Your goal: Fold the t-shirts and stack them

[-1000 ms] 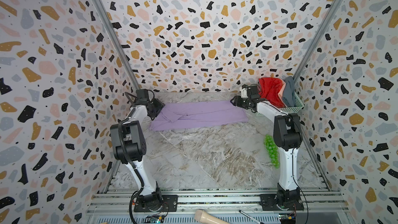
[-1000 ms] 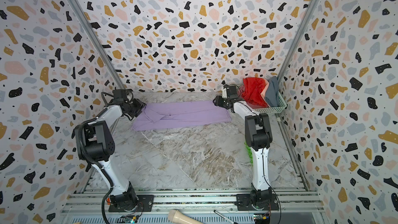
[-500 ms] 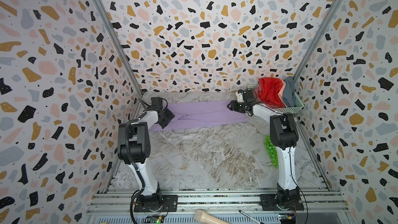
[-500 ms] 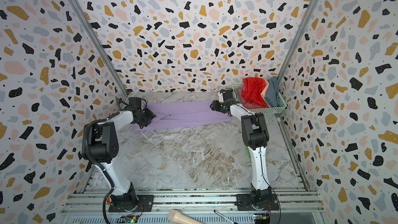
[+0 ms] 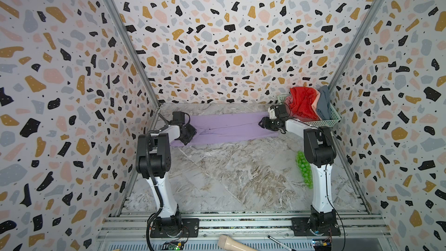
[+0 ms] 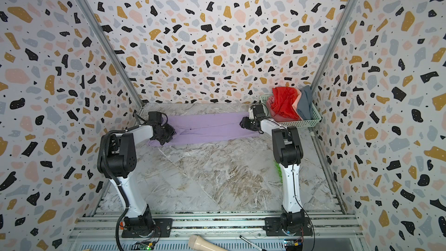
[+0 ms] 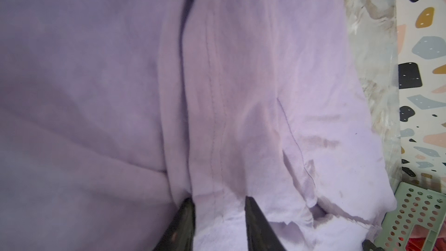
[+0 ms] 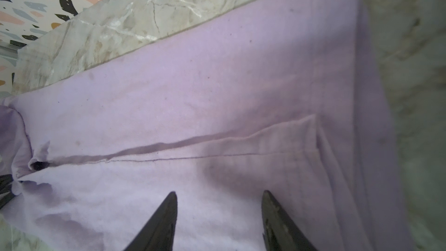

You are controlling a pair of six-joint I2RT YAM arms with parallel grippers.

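I'm mid-fold on the lavender t-shirt (image 5: 231,129), spread flat across the middle of both top views. My right gripper (image 8: 219,192) hangs released over its end. The left gripper (image 7: 217,199) straddles a cloth ridge, and I cannot tell whether it grips. Next I should need firm pinches at both ends.

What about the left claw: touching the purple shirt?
Touching. The left wrist view shows the left gripper pressed into the lavender t-shirt, a ridge of cloth between its fingertips.

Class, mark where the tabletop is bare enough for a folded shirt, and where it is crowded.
Free: the marble tabletop in front of the lavender t-shirt, bounded rightward by a green beaded object. Crowded: the back strip, where left gripper, right gripper and basket crowd that shirt.
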